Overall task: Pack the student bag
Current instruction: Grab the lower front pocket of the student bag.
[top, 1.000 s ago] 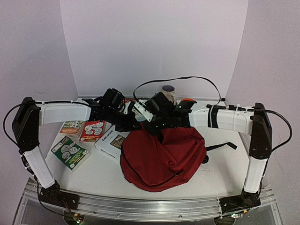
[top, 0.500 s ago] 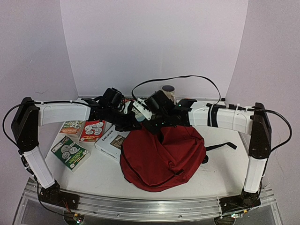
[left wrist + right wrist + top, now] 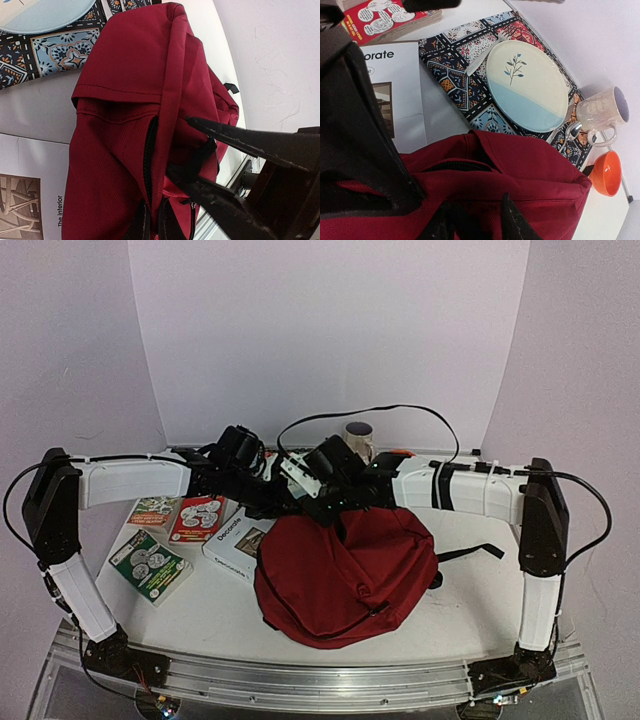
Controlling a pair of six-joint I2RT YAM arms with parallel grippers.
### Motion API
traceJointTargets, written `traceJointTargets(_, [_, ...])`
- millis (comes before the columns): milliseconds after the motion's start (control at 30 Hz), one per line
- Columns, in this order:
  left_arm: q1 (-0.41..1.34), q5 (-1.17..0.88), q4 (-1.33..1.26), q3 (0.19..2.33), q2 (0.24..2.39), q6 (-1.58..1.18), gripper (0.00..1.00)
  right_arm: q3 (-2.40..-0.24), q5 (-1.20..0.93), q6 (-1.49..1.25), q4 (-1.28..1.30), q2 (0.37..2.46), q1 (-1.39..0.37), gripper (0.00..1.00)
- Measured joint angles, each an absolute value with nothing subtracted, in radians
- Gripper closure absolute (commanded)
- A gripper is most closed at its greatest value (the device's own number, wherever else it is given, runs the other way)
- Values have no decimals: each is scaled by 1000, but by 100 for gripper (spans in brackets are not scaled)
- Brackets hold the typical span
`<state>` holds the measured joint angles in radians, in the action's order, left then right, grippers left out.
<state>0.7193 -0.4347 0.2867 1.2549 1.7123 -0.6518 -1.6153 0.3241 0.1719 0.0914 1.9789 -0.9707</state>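
The student bag [image 3: 340, 575], a dark-red backpack with black straps, lies in the middle of the table. Both grippers are at its far top edge. My left gripper [image 3: 290, 502] comes in from the left. In the left wrist view its jaws [image 3: 177, 146] are closed on a ridge of the bag's red fabric, beside a black zipper [image 3: 148, 150]. My right gripper [image 3: 335, 518] comes in from the right. In the right wrist view its two fingertips [image 3: 507, 200] stand apart, with a black strap and red fabric [image 3: 530, 165] between them.
A white magazine [image 3: 238, 540], a red booklet [image 3: 196, 519], a green booklet [image 3: 148, 564] and another booklet [image 3: 153, 510] lie left of the bag. Behind it a patterned mat [image 3: 455, 75] holds a plate [image 3: 527, 85], a spoon [image 3: 570, 132] and a mug [image 3: 600, 111]. An orange bowl [image 3: 606, 173] stands beside the mat.
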Motion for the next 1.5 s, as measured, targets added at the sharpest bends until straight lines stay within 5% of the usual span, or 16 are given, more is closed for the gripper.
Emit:
traceJointTargets(167, [719,-428,287,1255,1712,-650,100,-1629,326,164,93,1979,-967,100])
traceJointTargets(1033, [665,-412,261,1237,1761,-719,100,-1187,111,-73,-141,1729,-958,100])
traceJointTargets(1500, [635,-399,236,1230,1754,-655,42,-1140,203,-136,-323,1657,-958,100])
